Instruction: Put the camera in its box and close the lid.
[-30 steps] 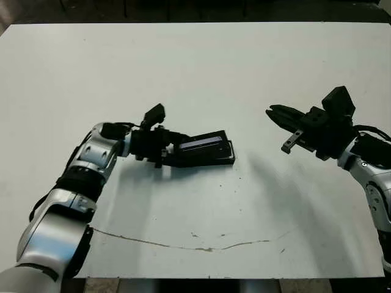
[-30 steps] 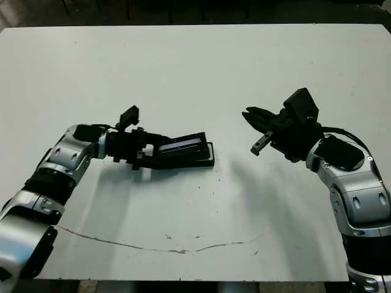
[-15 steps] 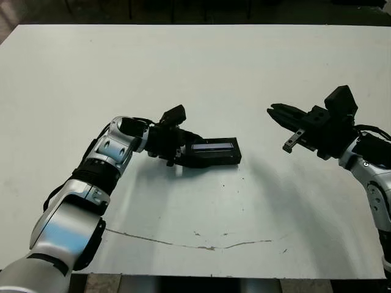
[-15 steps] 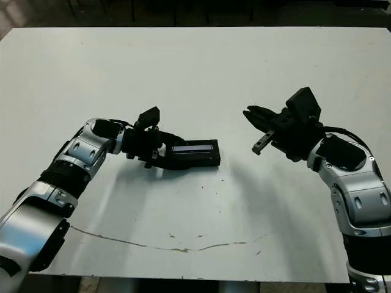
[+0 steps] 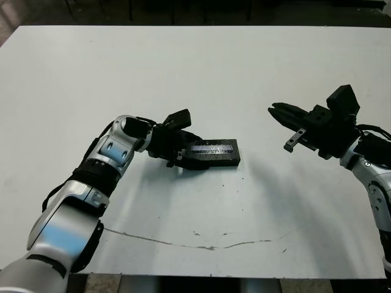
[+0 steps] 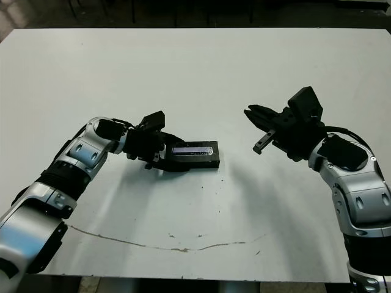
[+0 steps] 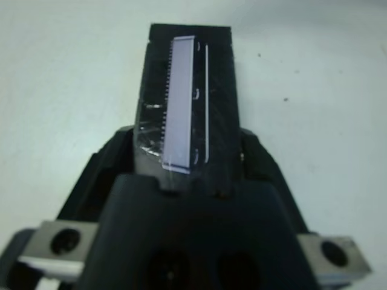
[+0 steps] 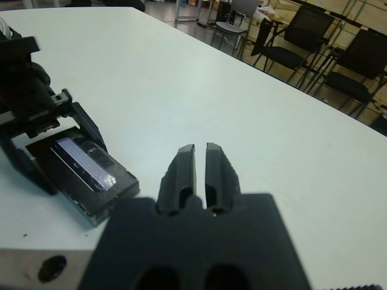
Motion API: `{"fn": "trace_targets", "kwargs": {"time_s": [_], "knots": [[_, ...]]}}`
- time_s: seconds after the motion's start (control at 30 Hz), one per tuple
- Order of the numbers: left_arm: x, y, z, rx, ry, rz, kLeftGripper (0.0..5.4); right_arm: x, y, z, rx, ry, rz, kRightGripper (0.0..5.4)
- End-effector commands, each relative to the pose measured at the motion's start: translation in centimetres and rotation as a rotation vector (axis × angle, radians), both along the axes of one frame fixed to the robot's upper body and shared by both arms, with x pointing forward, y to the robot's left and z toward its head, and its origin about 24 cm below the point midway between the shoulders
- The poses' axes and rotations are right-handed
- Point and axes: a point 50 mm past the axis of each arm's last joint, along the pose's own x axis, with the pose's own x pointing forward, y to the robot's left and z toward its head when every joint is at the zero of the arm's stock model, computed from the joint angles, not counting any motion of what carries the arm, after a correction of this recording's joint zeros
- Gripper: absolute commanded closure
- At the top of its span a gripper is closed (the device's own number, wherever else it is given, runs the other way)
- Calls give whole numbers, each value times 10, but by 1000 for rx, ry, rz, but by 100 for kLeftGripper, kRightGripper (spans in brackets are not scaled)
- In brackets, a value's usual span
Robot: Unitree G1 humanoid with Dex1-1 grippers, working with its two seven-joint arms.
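Two claws: the left claw point(image 5: 190, 156) clamps the lidded box point(image 5: 214, 152); the right claw point(image 5: 275, 112) hovers closed, empty, well apart.

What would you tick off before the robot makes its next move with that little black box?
1. Lid lying flat over the box: ok, by the head views.
2. Camera inside: cannot tell, the lid hides it.
3. Left gripper straddling the lid's near end: ok.
4. Lid fully seated: cannot tell.
5. Right gripper apart from the box, fingers together: ok.
6. Table bare around the box: ok.
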Motion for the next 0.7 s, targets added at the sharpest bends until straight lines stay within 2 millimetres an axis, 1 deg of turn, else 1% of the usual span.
{"fn": "trace_targets", "kwargs": {"time_s": [0.03, 0.13, 0.3, 0.5, 0.6, 0.7], "knots": [[-18, 9, -33, 114, 67, -63, 130, -3, -2, -6, 0, 31, -11, 540], [-18, 21, -36, 127, 55, -44, 79, -2, -2, -5, 2, 32, -5, 540], [-18, 51, -40, 147, 51, 42, 2, -2, -2, -4, 3, 30, -6, 540], [-22, 94, -35, 194, -12, 156, 2, -2, 0, -4, 7, 32, 0, 540], [-28, 117, -30, 131, 20, 241, 2, -3, 1, -3, 0, 34, -4, 540], [-37, 142, -22, 142, 21, 323, 2, -4, 1, -3, -1, 32, -4, 540]]}}
